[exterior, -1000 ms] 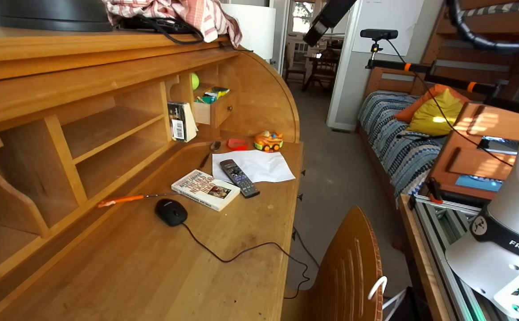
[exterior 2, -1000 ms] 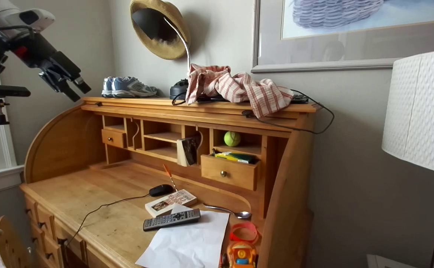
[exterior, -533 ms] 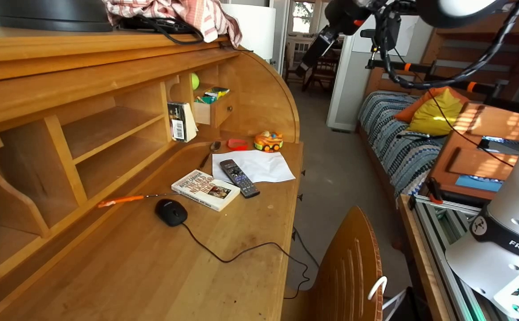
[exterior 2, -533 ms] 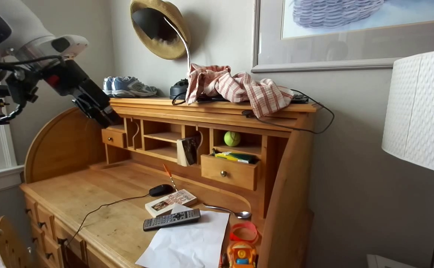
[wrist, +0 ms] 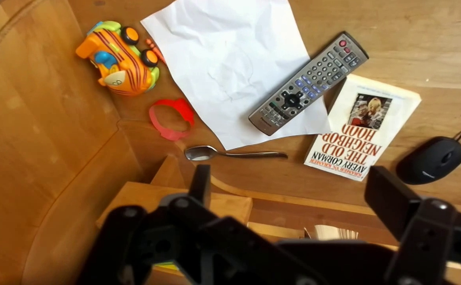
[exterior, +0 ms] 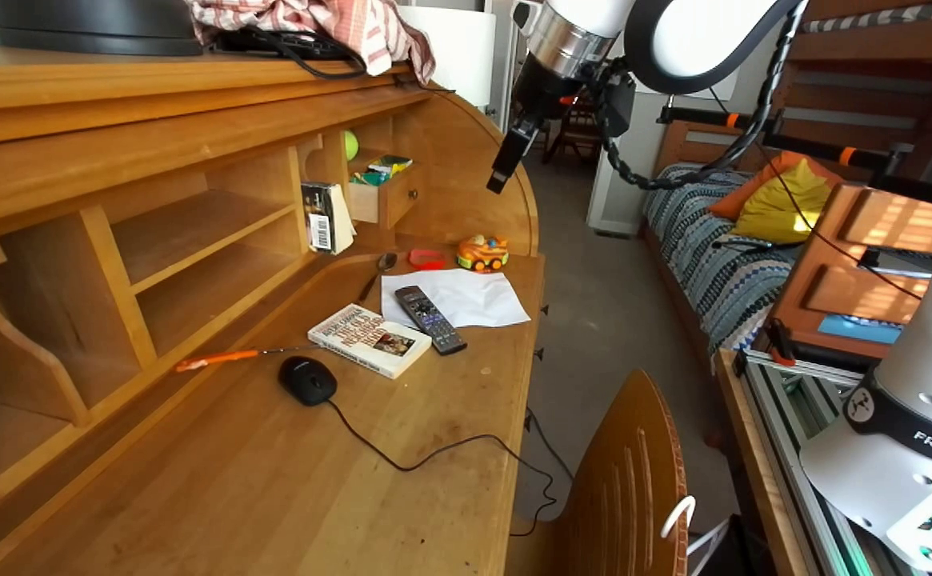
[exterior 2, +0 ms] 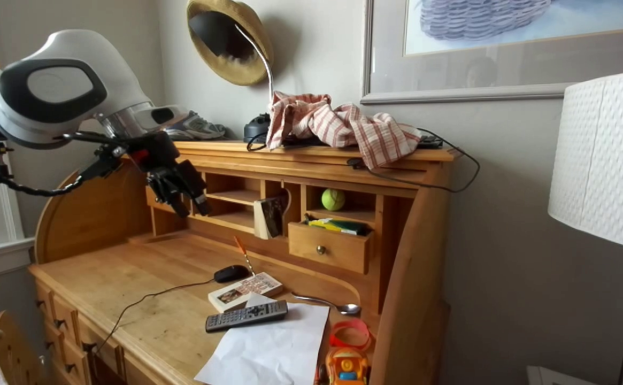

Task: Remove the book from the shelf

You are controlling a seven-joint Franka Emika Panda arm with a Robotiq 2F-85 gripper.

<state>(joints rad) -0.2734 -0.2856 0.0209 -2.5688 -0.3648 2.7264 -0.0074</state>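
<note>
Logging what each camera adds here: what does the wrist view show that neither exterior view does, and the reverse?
Only the wrist view makes out red buttons on the remote control.

Only the exterior views, both of them, show the red plaid cloth, white lampshade and orange-handled tool.

Shared: that remote, the gripper, toy car, red band, spoon, paper sheet, flat paperback, computer mouse and shelf. The book in the shelf is probably shared too, though the wrist view shows only what look like its page edges.

The desktop point(exterior: 218, 488) carries paper point(wrist: 230, 59), paperback point(wrist: 349, 130), mouse point(wrist: 431, 160), spoon point(wrist: 230, 154), toy car point(wrist: 123, 65)
</note>
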